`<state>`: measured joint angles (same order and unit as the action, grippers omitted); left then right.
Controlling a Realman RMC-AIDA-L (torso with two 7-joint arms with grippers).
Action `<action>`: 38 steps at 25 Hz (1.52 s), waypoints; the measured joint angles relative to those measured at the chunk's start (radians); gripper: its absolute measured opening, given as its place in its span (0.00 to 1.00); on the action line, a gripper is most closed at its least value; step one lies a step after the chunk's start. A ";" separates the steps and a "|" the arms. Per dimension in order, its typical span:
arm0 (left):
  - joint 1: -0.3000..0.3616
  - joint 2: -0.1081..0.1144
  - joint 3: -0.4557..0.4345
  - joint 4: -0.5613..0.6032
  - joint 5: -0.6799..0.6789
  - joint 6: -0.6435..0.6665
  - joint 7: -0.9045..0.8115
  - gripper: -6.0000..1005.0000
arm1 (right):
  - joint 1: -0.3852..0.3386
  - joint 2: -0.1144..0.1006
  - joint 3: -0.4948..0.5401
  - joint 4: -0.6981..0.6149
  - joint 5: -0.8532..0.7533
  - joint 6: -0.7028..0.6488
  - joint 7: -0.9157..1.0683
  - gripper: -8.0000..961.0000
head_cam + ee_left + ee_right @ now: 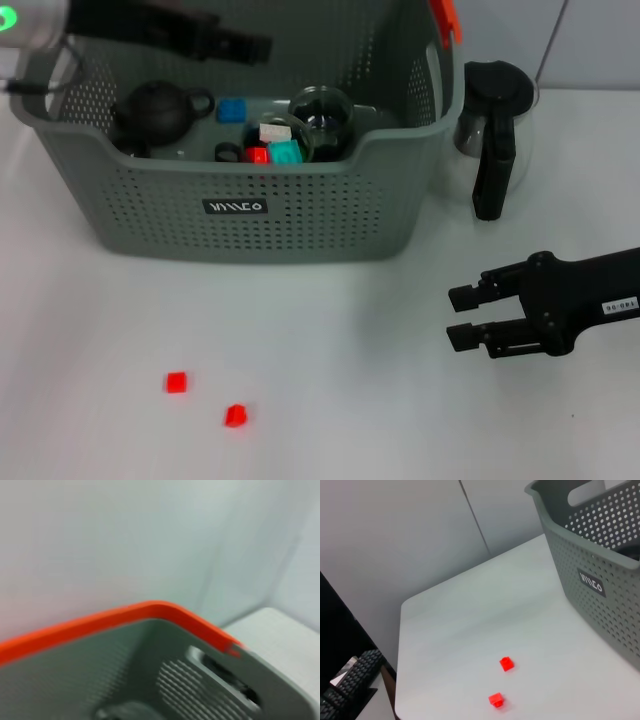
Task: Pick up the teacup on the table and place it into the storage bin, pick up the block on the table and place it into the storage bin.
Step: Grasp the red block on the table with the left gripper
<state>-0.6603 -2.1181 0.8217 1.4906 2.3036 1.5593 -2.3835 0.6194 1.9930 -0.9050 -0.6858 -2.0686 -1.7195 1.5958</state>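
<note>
— Right gripper (pixel 462 316) first: where do you have it?

— Low over the desk (pixel 330 400), off to the right of the storage bin (pixel 240 215), pointing left. Its two black fingers sit apart with nothing between them, so I read it as open and empty.

— And the left one?

— My left gripper (pixel 262 47) is up over the back of the bin, reaching in from the left. I can't tell from the head view whether it is open or closed, and its wrist camera only gives me the bin's orange-trimmed rim (pixel 150 609) up close.

— Where are the blocks?

— Two small red blocks lie on the desk in front of the bin, well clear of it: one (pixel 176 382) further left, the other (pixel 235 415) just beside it and nearer me. Neither gripper touches them.

— What's in the bin?

— A dark teapot (pixel 155 110) on the left, a glass cup (pixel 322 115) toward the right, and a few small coloured blocks (pixel 272 146) between them. A glass jug with a black handle (pixel 492 130) stands on the desk right of the bin.
</note>
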 joint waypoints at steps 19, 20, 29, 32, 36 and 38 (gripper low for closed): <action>0.231 -0.056 -0.051 -0.048 -0.018 0.391 0.394 0.75 | 0.002 0.002 0.000 0.006 -0.005 0.012 -0.005 0.59; 0.231 -0.056 -0.051 -0.048 -0.018 0.391 0.394 0.75 | 0.002 0.002 0.000 0.007 -0.005 0.012 -0.005 0.59; 0.199 -0.060 0.117 -0.136 0.104 0.376 0.347 0.75 | 0.003 0.006 -0.001 0.003 -0.005 0.014 -0.004 0.59; 0.186 -0.060 0.165 -0.153 0.123 0.359 0.336 0.74 | 0.004 0.006 -0.004 0.002 -0.005 0.014 -0.003 0.59; 0.164 -0.060 0.228 -0.153 0.153 0.351 0.312 0.70 | 0.005 0.006 -0.004 0.002 -0.005 0.014 -0.004 0.59; 0.156 -0.060 0.247 -0.153 0.170 0.348 0.303 0.69 | 0.006 0.006 -0.004 0.003 -0.005 0.015 -0.006 0.59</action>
<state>-0.5040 -2.1782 1.0686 1.3379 2.4731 1.9075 -2.0807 0.6252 1.9995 -0.9086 -0.6826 -2.0739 -1.7049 1.5902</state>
